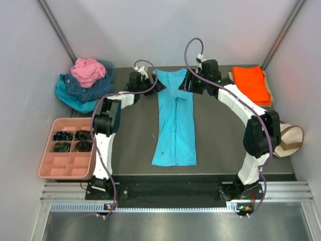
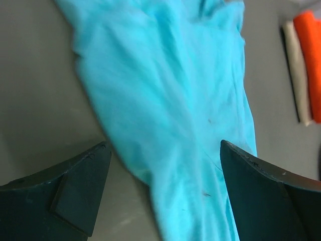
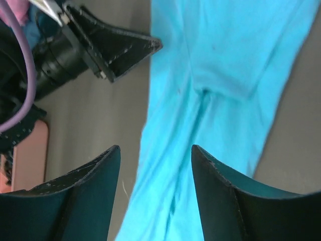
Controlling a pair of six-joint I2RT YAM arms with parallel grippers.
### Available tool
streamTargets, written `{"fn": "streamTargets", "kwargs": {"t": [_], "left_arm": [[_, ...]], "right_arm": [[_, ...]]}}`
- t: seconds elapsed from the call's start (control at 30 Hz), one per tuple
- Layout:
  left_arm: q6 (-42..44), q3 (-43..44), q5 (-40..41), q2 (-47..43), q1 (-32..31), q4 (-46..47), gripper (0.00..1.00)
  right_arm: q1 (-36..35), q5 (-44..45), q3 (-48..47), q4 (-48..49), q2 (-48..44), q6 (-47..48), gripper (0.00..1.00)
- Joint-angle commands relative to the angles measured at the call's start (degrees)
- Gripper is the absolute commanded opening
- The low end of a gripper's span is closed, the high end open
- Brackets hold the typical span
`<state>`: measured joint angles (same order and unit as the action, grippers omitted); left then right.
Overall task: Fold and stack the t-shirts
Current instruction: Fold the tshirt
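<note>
A bright turquoise t-shirt (image 1: 174,120) lies in a long narrow strip down the middle of the table, sides folded in. It also shows in the left wrist view (image 2: 175,100) and the right wrist view (image 3: 210,75). My left gripper (image 1: 159,86) is open and empty at the shirt's far left corner, just above the cloth (image 2: 163,155). My right gripper (image 1: 185,83) is open and empty at the far right corner (image 3: 155,155). A folded orange t-shirt (image 1: 251,84) lies at the back right. Pink (image 1: 88,70), navy (image 1: 85,88) and teal (image 1: 72,98) shirts sit piled at the back left.
A pink compartment tray (image 1: 67,165) with dark items stands at the front left. A cream canvas bag (image 1: 291,140) lies at the right edge, behind the right arm. White walls close in the table on three sides.
</note>
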<state>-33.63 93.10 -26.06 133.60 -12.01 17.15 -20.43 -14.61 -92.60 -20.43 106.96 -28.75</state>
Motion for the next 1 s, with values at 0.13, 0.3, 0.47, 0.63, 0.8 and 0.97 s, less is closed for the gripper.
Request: {"fn": "streamTargets", "kwargs": {"t": [0.13, 0.3, 0.47, 0.63, 0.8, 0.97], "left_arm": [[6.21, 6.91, 2.07, -1.5, -5.3, -5.54, 0.94], [7.61, 8.68, 5.4, -2.38, -5.92, -7.21, 0.94], [12.79, 6.4, 11.47, -5.97, -5.39, -11.16, 0.95], [15.52, 6.13, 16.21, -7.56, -4.08, -14.33, 0.95], [18.15, 5.16, 21.14, -10.9, -2.58, -15.56, 0.96], [15.45, 7.62, 16.15, -10.91, -1.79, -14.43, 0.96]], "right_arm": [[-0.67, 5.91, 18.84, -1.46, -12.9, 1.86, 0.58], [-1.54, 5.21, 27.99, 0.29, -17.13, 0.98, 0.59], [-1.64, 4.33, 32.3, 1.96, -19.24, 0.1, 0.58], [-1.55, 3.71, 33.36, 3.02, -19.77, -0.51, 0.58], [-1.63, 2.57, 34.5, 4.34, -19.42, -0.95, 0.58], [-1.64, 2.13, 35.03, 5.31, -18.45, -0.95, 0.58]]}}
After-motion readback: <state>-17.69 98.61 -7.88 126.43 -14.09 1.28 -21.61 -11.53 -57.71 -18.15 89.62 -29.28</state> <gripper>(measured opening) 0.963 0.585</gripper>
